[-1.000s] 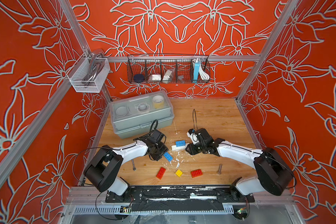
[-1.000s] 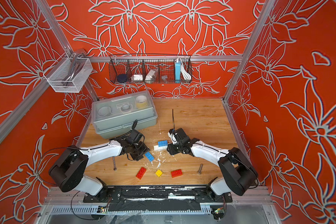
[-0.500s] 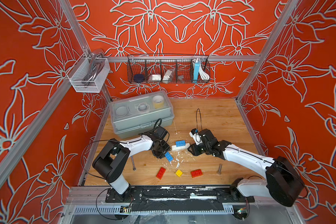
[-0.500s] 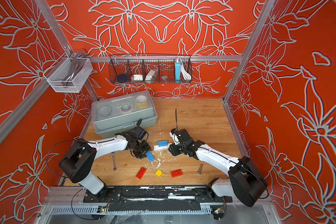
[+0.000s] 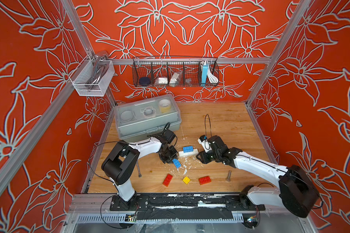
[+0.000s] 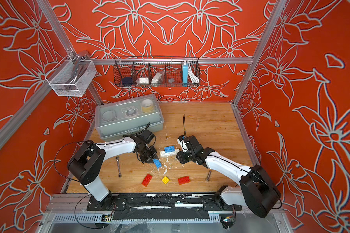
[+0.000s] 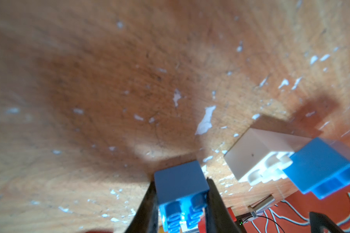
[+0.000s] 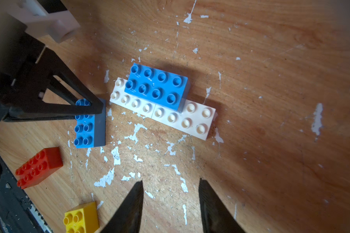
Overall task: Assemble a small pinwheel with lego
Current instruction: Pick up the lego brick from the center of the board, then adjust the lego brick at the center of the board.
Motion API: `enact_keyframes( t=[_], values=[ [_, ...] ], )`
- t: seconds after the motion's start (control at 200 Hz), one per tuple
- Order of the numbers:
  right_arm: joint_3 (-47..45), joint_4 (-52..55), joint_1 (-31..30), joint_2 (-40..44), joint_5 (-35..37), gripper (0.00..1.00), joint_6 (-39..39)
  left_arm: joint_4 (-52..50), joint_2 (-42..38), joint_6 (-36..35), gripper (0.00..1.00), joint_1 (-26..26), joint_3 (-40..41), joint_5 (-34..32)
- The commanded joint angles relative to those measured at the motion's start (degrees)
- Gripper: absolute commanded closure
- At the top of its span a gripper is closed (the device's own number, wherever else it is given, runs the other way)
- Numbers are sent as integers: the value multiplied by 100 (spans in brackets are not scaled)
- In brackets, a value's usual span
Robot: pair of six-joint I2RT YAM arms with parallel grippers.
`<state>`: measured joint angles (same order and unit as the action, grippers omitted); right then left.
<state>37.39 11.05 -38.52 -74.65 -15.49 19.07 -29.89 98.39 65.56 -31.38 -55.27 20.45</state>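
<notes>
Two white bricks (image 5: 188, 153) lie end to end on the wooden table, and a blue brick (image 5: 188, 148) is pressed on top of them; the right wrist view shows this stack (image 8: 158, 85) too. A second blue brick (image 5: 176, 163) lies just in front. My left gripper (image 5: 171, 159) is shut on its far end, with the black fingers (image 7: 150, 201) against both of the brick's (image 7: 180, 181) sides. My right gripper (image 8: 171, 181) is open and empty, low over the table to the right of the white bricks. Two red bricks (image 5: 167, 180) (image 5: 205, 180) and a yellow square brick (image 5: 186, 179) lie loose near the front.
A grey bolt (image 5: 228, 176) lies at the front right and a small wrench (image 5: 138, 170) at the front left. A grey plastic toolbox (image 5: 147, 117) stands at the back left, close behind my left arm. White paint flecks dot the wood.
My left gripper has closed on the loose blue brick, which has stayed where it lay. Both arms have shifted their elbows; the right gripper is still open in about the same place.
</notes>
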Motion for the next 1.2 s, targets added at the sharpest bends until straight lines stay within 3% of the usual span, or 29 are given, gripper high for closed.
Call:
enact_keyframes(
  t=[0.0, 0.22, 0.335, 0.671, 0.821, 0.921, 1.016, 1.196],
  values=[
    [-47, -224, 35, -251, -330, 52, 123, -887, 251, -295, 80, -2, 330, -529],
    [49, -472, 85, -846, -298, 52, 79, -1381, -377, -552, 82, 69, -290, -782],
    [208, -570, 203, -1225, -312, 53, 7, -1555, -342, -653, 89, 70, -655, -768],
    [785, -476, 492, -1831, -316, 53, -673, -1589, -189, -540, 88, 70, -1168, -603],
    [998, -192, 528, -1710, -451, 54, -847, -1144, -112, -91, 89, 53, -1192, -364],
    [829, -267, 525, -1158, -507, 54, -755, -1063, -36, 158, 95, 10, -1312, -400],
    [837, -222, 487, -776, -573, 55, -796, -922, -20, 443, 95, 9, -1345, -395],
    [1204, -97, 391, -824, -868, 56, -1044, -812, 43, 589, 97, 14, -1444, -540]
  ],
)
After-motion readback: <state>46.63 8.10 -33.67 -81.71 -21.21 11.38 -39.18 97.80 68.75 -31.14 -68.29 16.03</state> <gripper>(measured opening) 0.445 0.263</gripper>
